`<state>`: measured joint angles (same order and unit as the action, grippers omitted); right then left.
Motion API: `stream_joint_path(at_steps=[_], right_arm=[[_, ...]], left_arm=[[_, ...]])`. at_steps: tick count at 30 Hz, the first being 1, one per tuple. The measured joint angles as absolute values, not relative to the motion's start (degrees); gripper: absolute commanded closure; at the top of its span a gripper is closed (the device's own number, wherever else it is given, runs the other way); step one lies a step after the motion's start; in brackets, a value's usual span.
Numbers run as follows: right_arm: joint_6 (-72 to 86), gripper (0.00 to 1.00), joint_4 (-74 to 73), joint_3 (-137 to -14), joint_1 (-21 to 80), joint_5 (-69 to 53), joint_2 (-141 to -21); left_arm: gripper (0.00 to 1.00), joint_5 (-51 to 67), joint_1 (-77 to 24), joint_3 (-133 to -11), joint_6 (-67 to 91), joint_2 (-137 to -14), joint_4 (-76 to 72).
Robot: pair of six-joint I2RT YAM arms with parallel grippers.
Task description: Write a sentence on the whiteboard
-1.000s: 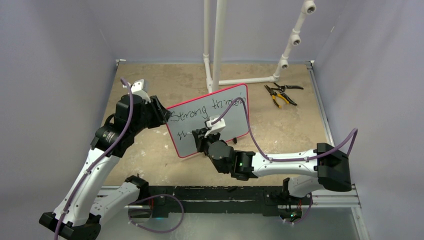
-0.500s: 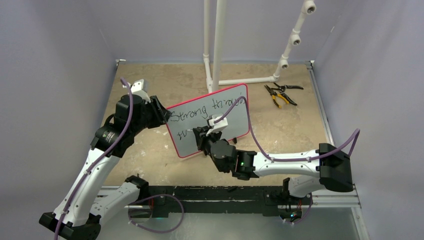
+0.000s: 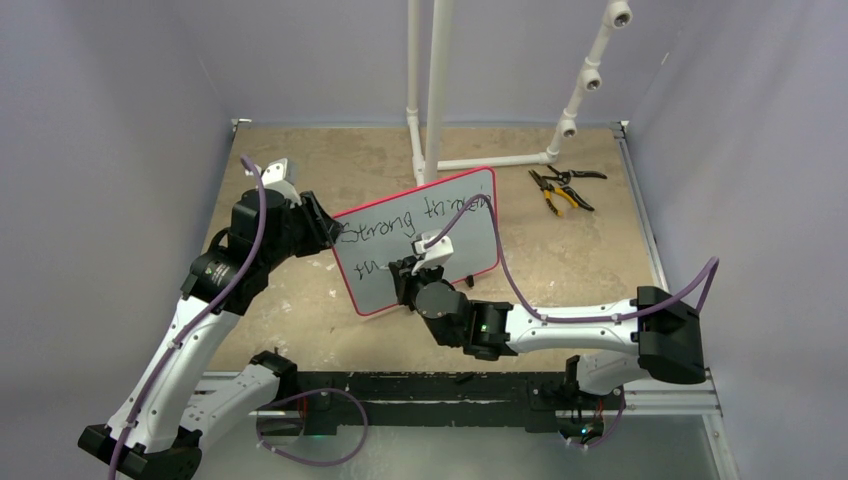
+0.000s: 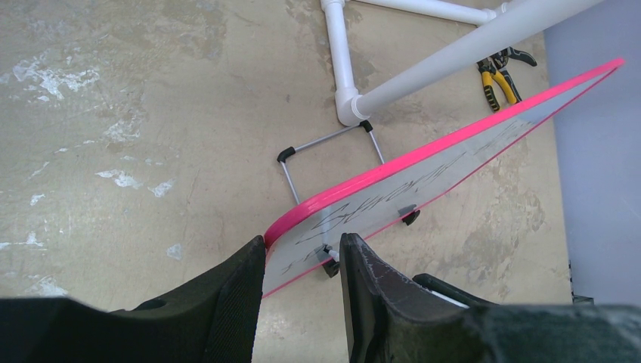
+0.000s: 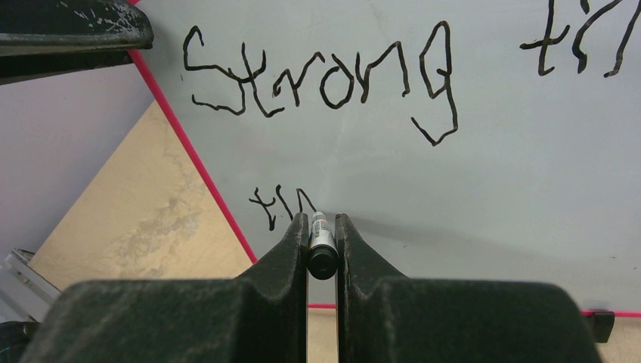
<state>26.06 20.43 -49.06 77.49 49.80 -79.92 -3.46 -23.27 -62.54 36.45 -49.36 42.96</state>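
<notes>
As marker [image 5: 320, 246] in right gripper [image 5: 322, 227] touches whiteboard [image 5: 453, 189], left gripper [image 4: 302, 253] braces edge

Top camera looks down from behind arm bases, far. Left wrist sees red-bordered pale grey whiteboard [image 4: 423, 189] edge-on; right wrist faces it close-up. All share it.

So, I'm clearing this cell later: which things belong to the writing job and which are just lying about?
Job: whiteboard, braced by the left pincer; marker, in the right pincer; unfinished sentence.
Lying about: pliers, white pipe rack.
</notes>
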Motion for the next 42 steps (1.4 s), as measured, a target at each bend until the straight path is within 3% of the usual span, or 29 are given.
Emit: stream_joint_path(at_steps=[15,42], right_arm=[[24.9,1.0,24.3,-46.7,77.5,49.9,-75.3],[24.4,1.0,23.8,-47.4,77.3,50.2,-78.8]], left_arm=[[0.61,-3.4,-23.3,-62.5,36.5,-49.4,43.0],[0.61,-3.4,-23.3,-62.5,36.4,-50.1,42.9]])
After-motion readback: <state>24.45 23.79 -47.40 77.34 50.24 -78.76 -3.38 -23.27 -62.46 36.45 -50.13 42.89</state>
